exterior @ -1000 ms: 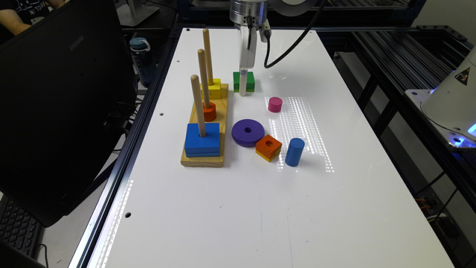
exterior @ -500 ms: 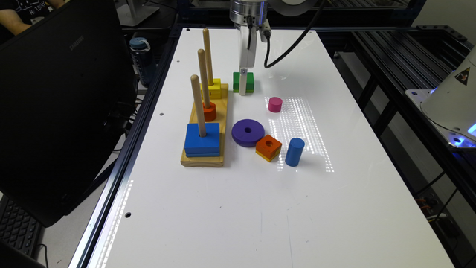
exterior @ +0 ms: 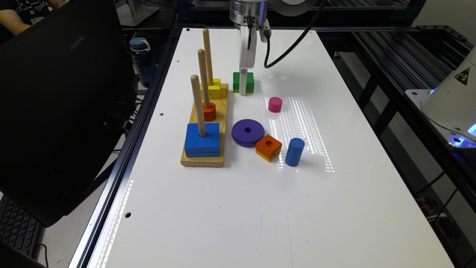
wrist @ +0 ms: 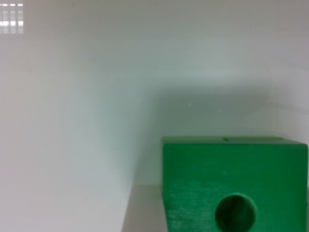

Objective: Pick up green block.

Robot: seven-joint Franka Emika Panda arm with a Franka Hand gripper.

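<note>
Reaching down at the far end of the white table (exterior: pixel 230 208), my white gripper (exterior: pixel 243 87) stands in front of the small dark green square block with a round centre hole (exterior: pixel 249 81), which sits on the table just to the exterior view's right of the yellow block (exterior: pixel 215 89) on the wooden peg base (exterior: pixel 223 111). Whether my fingers are apart or together I cannot tell. Nearer lie a pink cylinder (exterior: pixel 275 104), a purple disc (exterior: pixel 248 132), an orange square block (exterior: pixel 268 147) and a blue cylinder (exterior: pixel 294 151), all well apart from the green one.
</note>
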